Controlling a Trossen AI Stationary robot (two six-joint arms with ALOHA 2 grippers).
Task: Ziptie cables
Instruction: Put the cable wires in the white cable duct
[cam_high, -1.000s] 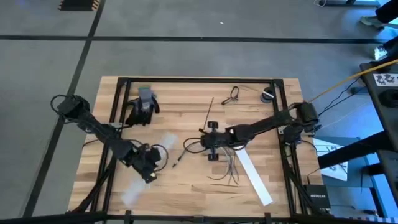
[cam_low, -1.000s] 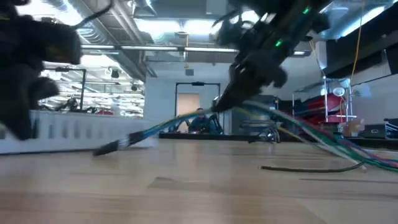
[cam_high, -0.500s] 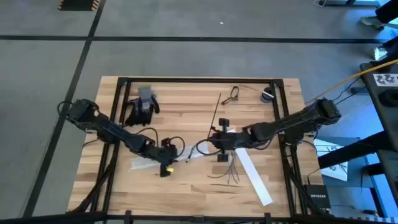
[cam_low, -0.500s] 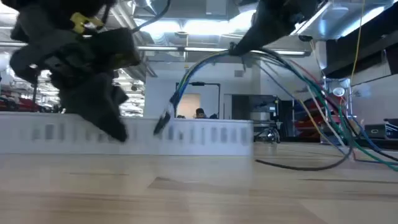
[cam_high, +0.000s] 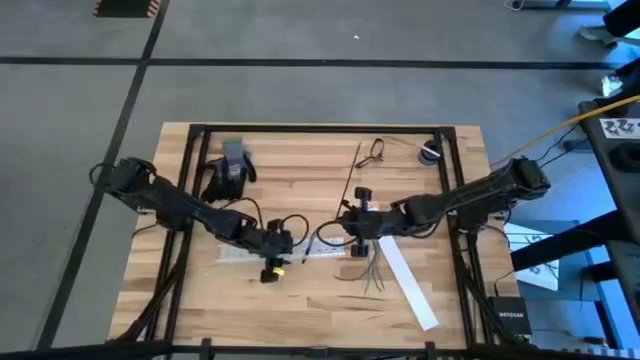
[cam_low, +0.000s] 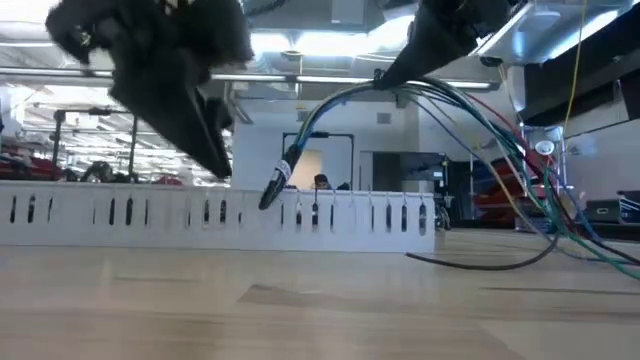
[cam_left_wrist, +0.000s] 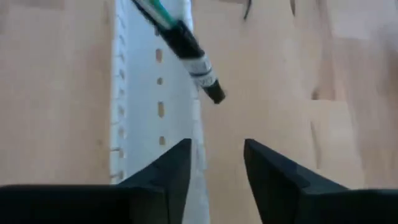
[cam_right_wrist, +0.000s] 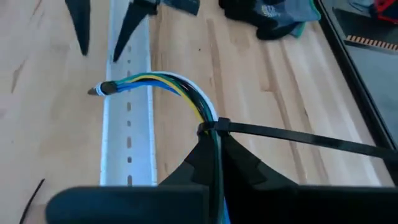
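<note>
R tool (cam_right_wrist: 214, 146) gripping cables (cam_right_wrist: 163, 84), L tool (cam_left_wrist: 214, 163) open nearby

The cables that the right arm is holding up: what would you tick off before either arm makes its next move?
1. Grip: the right gripper is shut on the cable bundle: ok.
2. Tie in place: a black ziptie loops the bundle at the fingers: ok.
3. Tie pulled tight: cannot tell.
4. Left gripper open, over the white slotted strip: ok.
5. Bundle's tip apart from the left fingers: ok.
6. All wires gathered: not ok, loose dark wires lie on the table.
</note>
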